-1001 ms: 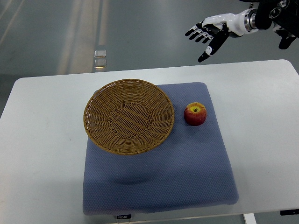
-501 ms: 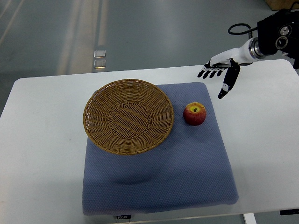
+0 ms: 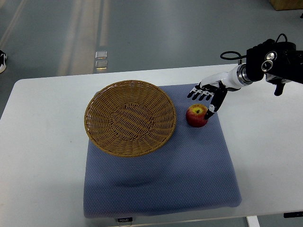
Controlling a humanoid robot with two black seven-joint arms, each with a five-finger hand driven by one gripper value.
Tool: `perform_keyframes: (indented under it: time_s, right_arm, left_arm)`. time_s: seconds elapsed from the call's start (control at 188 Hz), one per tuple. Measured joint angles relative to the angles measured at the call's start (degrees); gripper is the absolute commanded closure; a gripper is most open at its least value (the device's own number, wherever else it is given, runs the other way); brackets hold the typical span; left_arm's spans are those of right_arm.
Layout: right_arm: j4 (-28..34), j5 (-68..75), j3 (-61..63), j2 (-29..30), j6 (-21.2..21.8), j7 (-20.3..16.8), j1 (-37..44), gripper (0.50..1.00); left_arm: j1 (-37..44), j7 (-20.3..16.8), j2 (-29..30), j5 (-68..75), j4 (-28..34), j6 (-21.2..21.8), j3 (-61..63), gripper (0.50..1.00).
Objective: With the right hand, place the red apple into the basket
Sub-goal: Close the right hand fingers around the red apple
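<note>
Just beside the red apple (image 3: 197, 116), right hand (image 3: 207, 95), fingers (image 3: 195, 92) spread.

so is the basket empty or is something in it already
Empty: the basket shows only bare weave. The red apple sits outside on the blue mat.

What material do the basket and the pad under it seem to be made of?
Basket: seems woven wicker or rattan, tan and matte; the interlaced strands show clearly. Pad: looks like soft blue-grey fabric or foam, with a fine dotted texture and rounded corners.
</note>
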Motion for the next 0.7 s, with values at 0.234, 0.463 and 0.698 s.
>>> perform_keyframes:
  time_s: [0.234,0.463,0.698]
  right_arm:
    - [-0.1,-2.1,-0.3,1.3,-2.5,-0.2,-2.1,0.572]
    - [-0.5,-3.2,-0.4,2.0,-4.8,-0.2,-2.9,0.574]
    - [-0.8,-5.2,-1.1,3.0,-7.8,-0.2,-4.3,0.576]
  left_arm:
    - [0.0,0.0,0.0,0.0,0.0,0.0,0.0,0.5]
    - [0.0,0.0,0.0,0.0,0.0,0.0,0.0,0.5]
    - [0.0,0.0,0.0,0.0,0.0,0.0,0.0,0.5]
